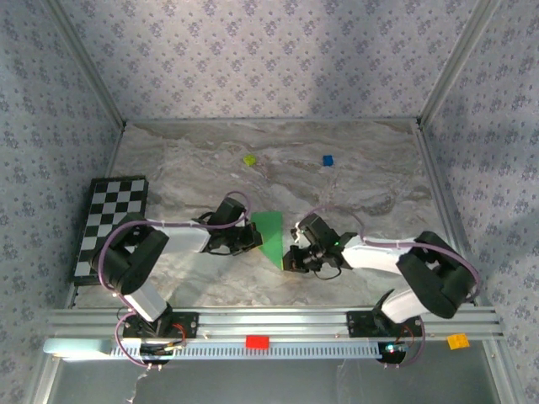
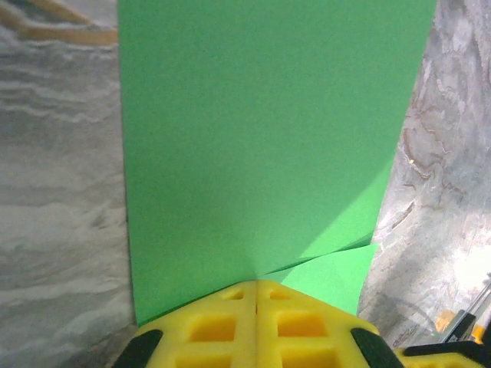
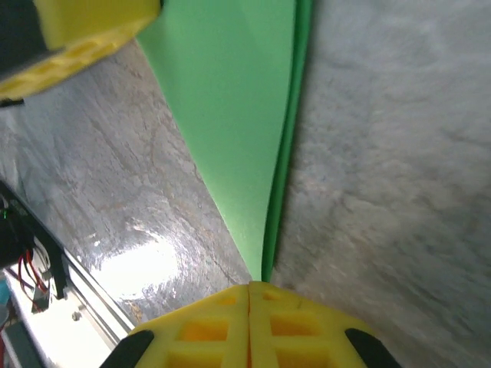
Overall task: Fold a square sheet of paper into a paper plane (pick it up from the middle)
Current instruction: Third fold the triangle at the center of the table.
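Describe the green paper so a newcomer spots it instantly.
On the marbled table, look mid-way along its near half. The green paper is a bright triangle narrowing toward the near edge, far bigger than the tiny yellow-green block and blue block behind.

Green paper (image 2: pixel 268 130) is running off the left wrist view's top edge, its near edge disappearing behind the left gripper's fingers (image 2: pixel 211 328).

The square sheet of paper (image 1: pixel 269 234) is bright green, the table (image 1: pixel 253 181) grey-marbled, the checkerboard (image 1: pixel 114 223) black-and-white.
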Controlling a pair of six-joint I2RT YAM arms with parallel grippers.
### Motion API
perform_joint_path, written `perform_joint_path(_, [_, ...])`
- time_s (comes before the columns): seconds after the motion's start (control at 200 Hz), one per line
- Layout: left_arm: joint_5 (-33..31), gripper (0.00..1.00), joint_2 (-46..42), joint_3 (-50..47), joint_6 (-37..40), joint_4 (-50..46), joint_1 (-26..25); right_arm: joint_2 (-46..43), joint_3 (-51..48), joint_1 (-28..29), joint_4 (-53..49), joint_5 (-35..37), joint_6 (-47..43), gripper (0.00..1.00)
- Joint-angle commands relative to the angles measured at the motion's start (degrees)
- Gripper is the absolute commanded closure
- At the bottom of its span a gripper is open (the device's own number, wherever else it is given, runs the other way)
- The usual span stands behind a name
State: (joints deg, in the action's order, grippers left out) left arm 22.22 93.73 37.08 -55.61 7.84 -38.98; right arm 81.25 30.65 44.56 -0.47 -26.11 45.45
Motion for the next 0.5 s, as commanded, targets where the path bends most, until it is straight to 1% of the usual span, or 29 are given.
perform_joint_path(0.0, [-4.69,1.0,-0.76,-3.04,-3.38,-3.79,0.35,-4.98,0.07,-1.17,-7.59,6.42,-1.26,0.92])
perform_joint_path(0.105, [-5.74,1.0,-2.11,-4.48,-6.7,-1.27,-0.7,-8.43,0.31,-2.49,-11.64,12.23,-0.31,0.9])
perform_joint_path(0.165, [-6.53,1.0,-2.94,-5.26,-8.57,0.22,-1.51,-9.62,0.92,-3.06,-13.43,14.24,0.29,0.89])
perform_joint_path(0.23, [-7.54,1.0,-3.96,-6.04,-10.32,1.24,-2.19,-10.71,1.68,-3.2,-14.83,16.48,1.25,0.85])
perform_joint_path(0.29, [-8.66,1.0,-5.26,-6.77,-11.49,1.99,-2.6,-11.41,2.32,-3.16,-16.73,19.95,2.99,0.84])
perform_joint_path(0.31, [-8.84,1.0,-5.66,-7.09,-11.79,2.33,-2.68,-11.53,2.51,-3.17,-17.08,20.74,3.52,0.83])
perform_joint_path(0.365, [-9.12,1.0,-6.57,-7.79,-12.42,3.03,-2.75,-11.73,2.58,-3.16,-17.13,21.94,4.63,0.74])
perform_joint_path(0.43, [-9.12,1.0,-7.83,-8.08,-12.23,2.94,-2.75,-11.97,3.03,-2.86,-17.24,23.17,6.04,0.73])
perform_joint_path(0.495, [-9.25,0.99,-9.02,-7.59,-11.46,1.49,-2.72,-12.09,3.81,-2.35,-18.16,24.38,6.79,0.68])
